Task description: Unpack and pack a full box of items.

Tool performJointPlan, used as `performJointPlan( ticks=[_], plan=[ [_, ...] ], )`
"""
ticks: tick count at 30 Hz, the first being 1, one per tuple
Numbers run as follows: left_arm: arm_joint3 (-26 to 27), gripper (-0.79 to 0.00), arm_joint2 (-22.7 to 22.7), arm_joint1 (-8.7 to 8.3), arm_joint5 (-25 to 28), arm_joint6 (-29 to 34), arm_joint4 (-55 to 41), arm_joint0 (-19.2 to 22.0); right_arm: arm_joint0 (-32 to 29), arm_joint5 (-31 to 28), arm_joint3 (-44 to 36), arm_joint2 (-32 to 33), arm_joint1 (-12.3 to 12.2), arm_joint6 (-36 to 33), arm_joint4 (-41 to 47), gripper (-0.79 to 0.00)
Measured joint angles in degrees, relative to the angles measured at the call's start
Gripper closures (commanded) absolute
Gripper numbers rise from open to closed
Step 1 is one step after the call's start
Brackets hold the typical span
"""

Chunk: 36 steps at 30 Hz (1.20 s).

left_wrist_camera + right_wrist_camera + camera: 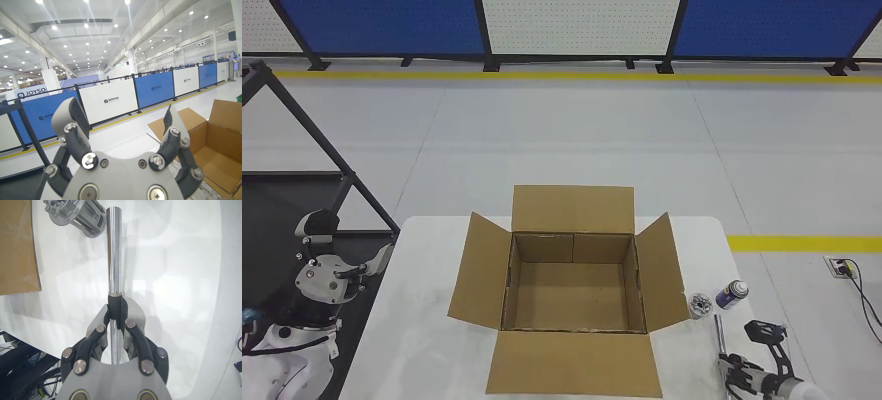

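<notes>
Slippage looks the chief hazard: the right gripper [114,311], low in the right of the top view, is clamped on the steel rod [113,256] near its middle, so the free length could pivot in the grip and knock the ribbed metal part [78,218] near its tip, or snag a flap of the open cardboard box [572,247] at centre frame. The left gripper [122,111] hangs at the left edge, off the table [422,330], tilted upward, jaws wide apart, holding nothing.
</notes>
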State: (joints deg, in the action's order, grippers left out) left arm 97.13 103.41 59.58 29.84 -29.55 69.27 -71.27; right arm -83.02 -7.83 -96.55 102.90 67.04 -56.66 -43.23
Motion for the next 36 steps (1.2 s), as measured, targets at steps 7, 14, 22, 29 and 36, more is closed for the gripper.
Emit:
performJointPlan(
  ticks=[7,14,22,29,36],
  plan=[
    [0.0,-0.785,0.0,0.0,0.0,0.0,0.0,0.0,0.9,0.6,0.9,-0.7,-0.5,-0.5,-0.3,-0.052],
    [0.0,-0.785,0.0,0.0,0.0,0.0,0.0,0.0,0.5,1.0,0.6,-1.0,-0.8,0.0,0.1,-0.166],
    [0.0,-0.785,0.0,0.0,0.0,0.0,0.0,0.0,-0.7,1.4,-1.3,-0.8,-1.2,0.9,0.6,-0.197],
    [0.0,-0.785,0.0,0.0,0.0,0.0,0.0,0.0,-4.1,2.9,-9.5,1.1,-1.7,2.5,-1.0,-0.388],
    [0.0,-0.785,0.0,0.0,0.0,0.0,0.0,0.0,-7.7,4.3,-22.1,4.3,-2.1,2.6,-3.6,-0.785]
  ],
)
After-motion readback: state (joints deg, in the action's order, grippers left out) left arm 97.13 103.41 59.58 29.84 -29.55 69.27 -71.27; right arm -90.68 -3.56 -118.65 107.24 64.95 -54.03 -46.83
